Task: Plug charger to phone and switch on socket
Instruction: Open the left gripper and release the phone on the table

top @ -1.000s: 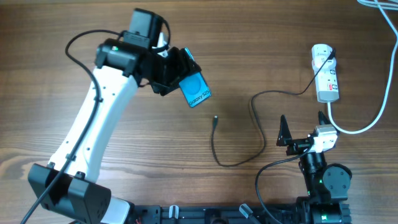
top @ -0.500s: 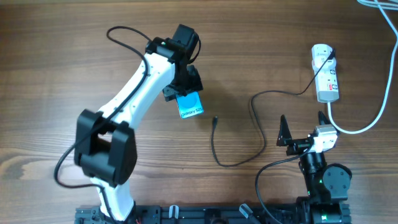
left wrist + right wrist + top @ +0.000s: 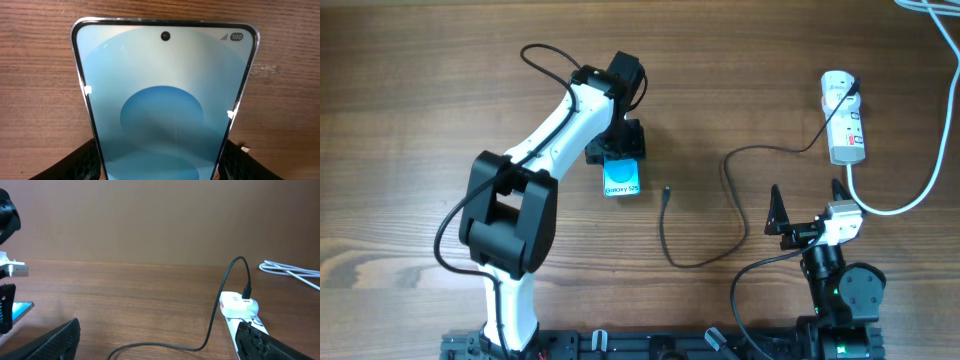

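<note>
The phone [image 3: 622, 178], cyan screen with dark "Galaxy" text, sits at the table's middle with its far end under my left gripper [image 3: 617, 152]. In the left wrist view the phone [image 3: 165, 100] fills the frame, both black fingers pressed on its side edges. The charger's black cable [image 3: 720, 215] loops from the socket [image 3: 844, 125] at the right to its connector tip [image 3: 666, 190], which lies just right of the phone. My right gripper [image 3: 807, 207] is open and empty, raised at the right. The right wrist view shows the socket [image 3: 240, 307] and cable [image 3: 215, 325].
The white power lead [image 3: 920, 190] curves from the socket's near end off the right edge; more white cable [image 3: 292, 272] lies at the back right. Bare wooden table [image 3: 440, 80] surrounds the phone.
My left arm came down with the phone, from raised to low at the table's middle beside the connector tip. The right arm has not moved.
</note>
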Controlling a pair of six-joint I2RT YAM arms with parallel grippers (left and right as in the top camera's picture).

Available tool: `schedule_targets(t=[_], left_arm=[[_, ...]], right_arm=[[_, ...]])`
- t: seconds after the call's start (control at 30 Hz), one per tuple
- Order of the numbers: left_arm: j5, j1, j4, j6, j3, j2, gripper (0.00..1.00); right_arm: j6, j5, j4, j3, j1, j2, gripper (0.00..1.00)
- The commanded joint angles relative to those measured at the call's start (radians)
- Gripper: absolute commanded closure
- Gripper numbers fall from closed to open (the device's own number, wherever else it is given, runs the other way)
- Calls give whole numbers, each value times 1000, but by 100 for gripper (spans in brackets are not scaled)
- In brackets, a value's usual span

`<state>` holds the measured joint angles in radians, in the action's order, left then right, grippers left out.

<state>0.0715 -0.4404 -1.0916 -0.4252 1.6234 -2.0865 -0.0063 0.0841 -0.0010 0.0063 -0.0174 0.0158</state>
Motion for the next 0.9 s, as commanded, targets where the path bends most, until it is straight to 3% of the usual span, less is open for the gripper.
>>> schedule_targets(t=[0.0,0.47,0.87], left_arm=[[-13,-8,18,29,10,-29,44],[-21,-23,135,56,-82,-38,43],[-22,-23,143,55,-100,-38,40]], right_arm=[[-17,-13,2,-1,-5,-5,0],[-18,-13,2,-1,-5,-5,0],[-17,-13,2,-1,-5,-5,0]])
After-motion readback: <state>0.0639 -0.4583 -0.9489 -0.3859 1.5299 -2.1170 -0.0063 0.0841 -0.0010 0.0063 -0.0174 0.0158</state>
